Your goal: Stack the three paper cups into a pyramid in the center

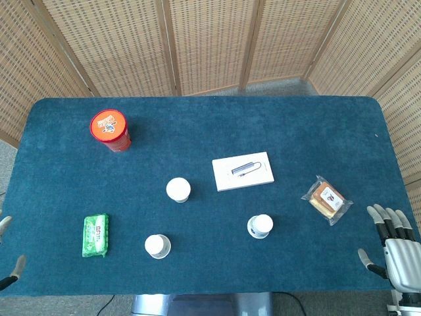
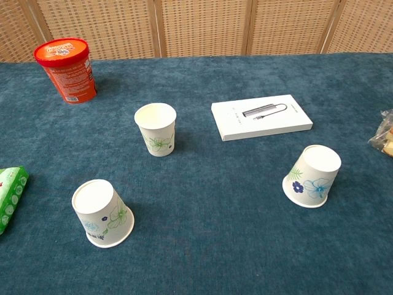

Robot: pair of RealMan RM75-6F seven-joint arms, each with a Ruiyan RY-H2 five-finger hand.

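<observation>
Closest to the camera, an upside-down paper cup (image 2: 102,212) sits left of the white box (image 2: 261,116); one (image 2: 312,176) lies below it, another (image 2: 156,128) just left. Light and squashy, so hold the sides softly. Right hand (image 1: 393,245) is open; left hand (image 1: 9,263) is too.

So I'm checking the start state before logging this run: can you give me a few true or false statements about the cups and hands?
1. All three cups stand apart on the table, none stacked. True.
2. The far cup stands mouth up. True.
3. The right cup lies on its side. False: it stands mouth down.
4. The right hand holds a cup. False: it holds nothing, fingers apart, at the table's edge.
5. The white box lies left of the red tub. False: it lies to its right.
</observation>
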